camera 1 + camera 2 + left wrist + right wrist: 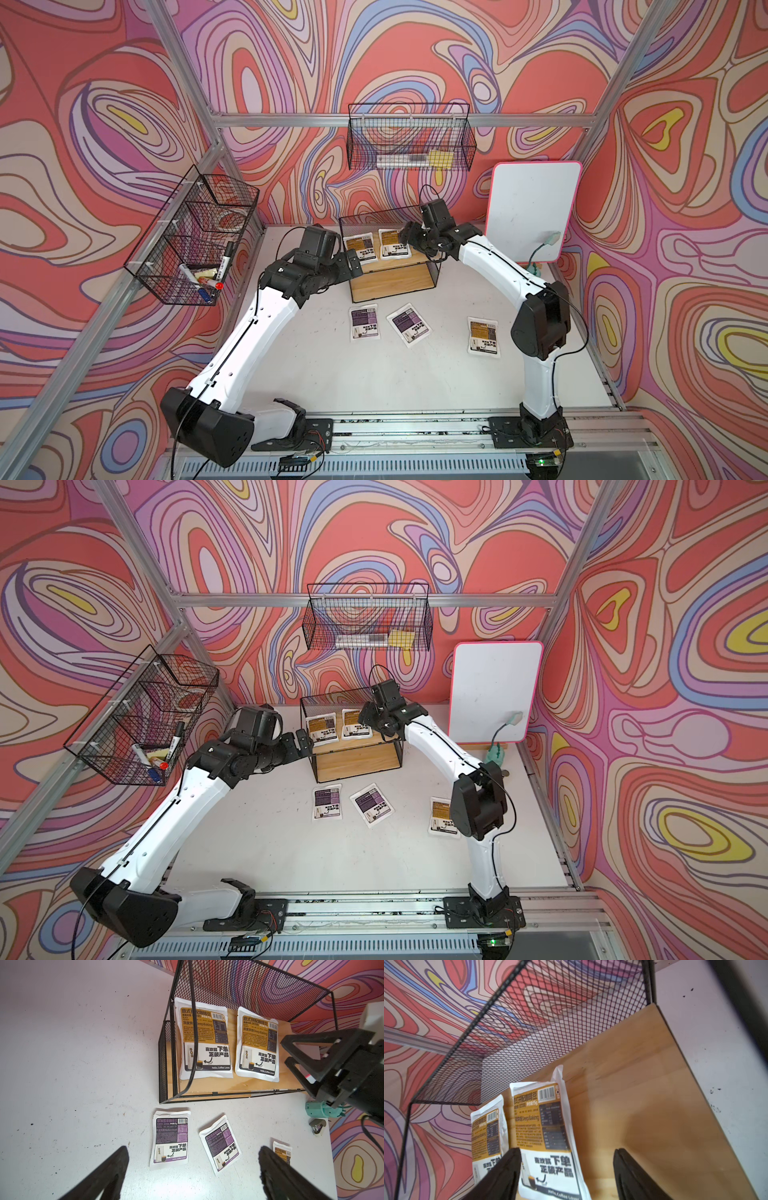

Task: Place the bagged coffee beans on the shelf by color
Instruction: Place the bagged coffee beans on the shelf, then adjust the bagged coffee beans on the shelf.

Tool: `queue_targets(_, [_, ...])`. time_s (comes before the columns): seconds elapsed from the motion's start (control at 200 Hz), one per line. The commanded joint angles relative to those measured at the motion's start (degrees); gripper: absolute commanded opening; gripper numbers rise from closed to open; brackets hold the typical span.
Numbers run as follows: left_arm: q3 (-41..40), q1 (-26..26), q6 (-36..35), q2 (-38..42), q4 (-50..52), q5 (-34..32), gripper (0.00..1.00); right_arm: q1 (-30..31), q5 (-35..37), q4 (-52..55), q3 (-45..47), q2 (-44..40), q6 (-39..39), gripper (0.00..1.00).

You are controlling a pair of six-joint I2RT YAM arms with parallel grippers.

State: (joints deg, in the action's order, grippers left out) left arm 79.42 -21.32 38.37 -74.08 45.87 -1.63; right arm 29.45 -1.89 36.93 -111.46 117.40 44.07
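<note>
The shelf (390, 282) (353, 762) stands at the back of the table. Two orange-brown bagged coffee beans (360, 248) (394, 244) lie flat side by side on its top board (232, 1022) (633, 1105). On the table in front lie two purple pouches (364, 322) (409, 325) and, to the right, another orange-brown pouch (483, 336). My left gripper (355, 261) (193, 1148) hovers open and empty at the shelf's left front corner. My right gripper (409, 237) (566, 1150) is open over the top board, just above the right orange pouch (548, 1126), holding nothing.
A wire basket (195, 241) with markers hangs on the left wall and another (409, 141) on the back wall. A pink-edged whiteboard (532, 212) leans at the back right, with a teal clip (320, 1109) and a small stapler-like thing (316, 1126) near it.
</note>
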Motion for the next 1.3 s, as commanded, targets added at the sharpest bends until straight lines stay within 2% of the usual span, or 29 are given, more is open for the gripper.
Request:
queue_targets(0.0, [-0.8,0.4,-0.1,1.7,-0.7,0.2,0.99,0.1,1.0,1.6,-3.4,1.9,-1.4,0.72])
queue_targets(0.626, [-2.1,0.4,0.3,1.9,-1.5,0.7,0.99,0.3,-4.3,0.1,-8.7,7.0,-1.1,0.72])
queue_targets(1.297, [-2.8,0.4,0.7,1.9,-1.7,1.0,0.99,1.8,-5.6,-0.7,-10.9,9.2,-0.3,0.72])
